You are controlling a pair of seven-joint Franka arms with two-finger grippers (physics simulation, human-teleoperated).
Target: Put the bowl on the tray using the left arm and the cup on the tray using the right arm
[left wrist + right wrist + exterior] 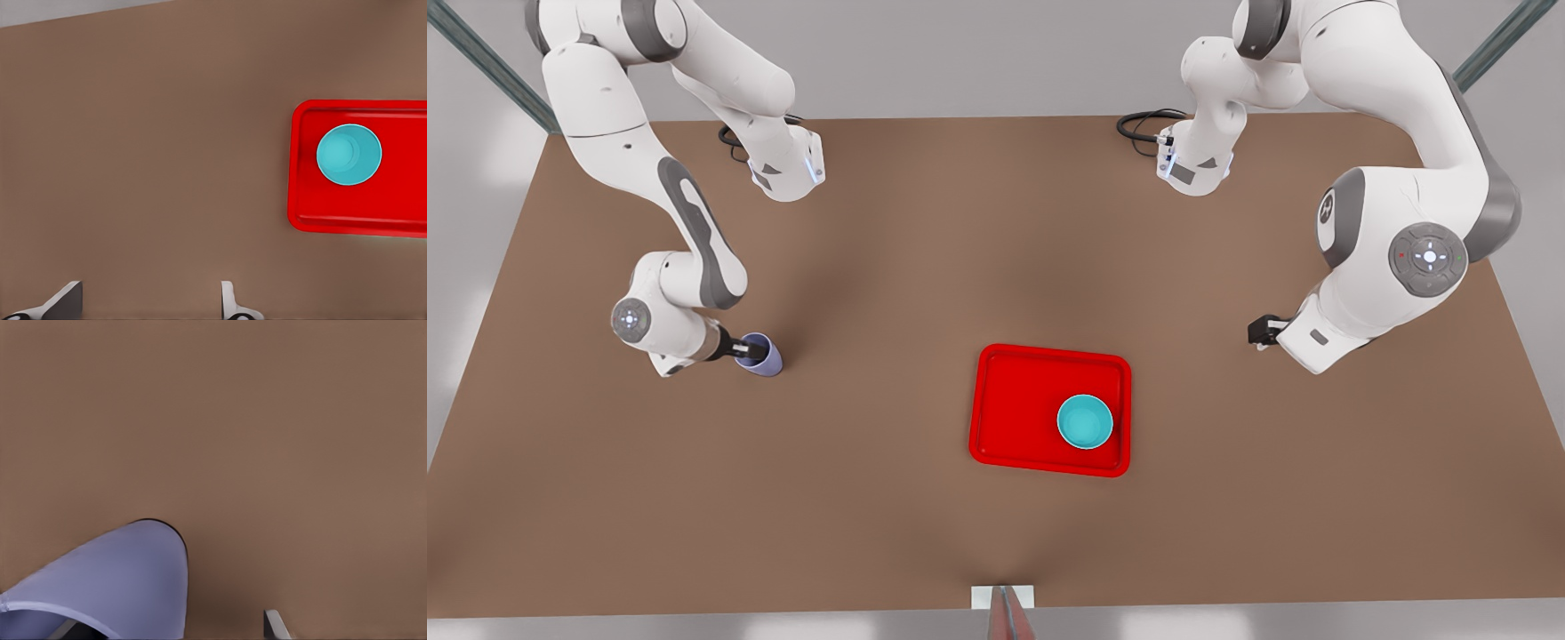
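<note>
Bowl: sat inside tray, at tray's 3 o'clock, delivered.
Left gripper: spread empty, at 2 o'clock from tray, waiting clear.
Cup: on table, at tray's 9 o'clock, well apart.
Right gripper: open across cup's rim, ready for closing.

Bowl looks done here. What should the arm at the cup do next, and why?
Probably close the right gripper on the cup's rim and lift. The bowl already sits on the tray, and the left gripper waits open, away from it. The cup stands on the table, off the tray, with one finger inside its mouth and one outside, but the grip is not yet closed.
</note>
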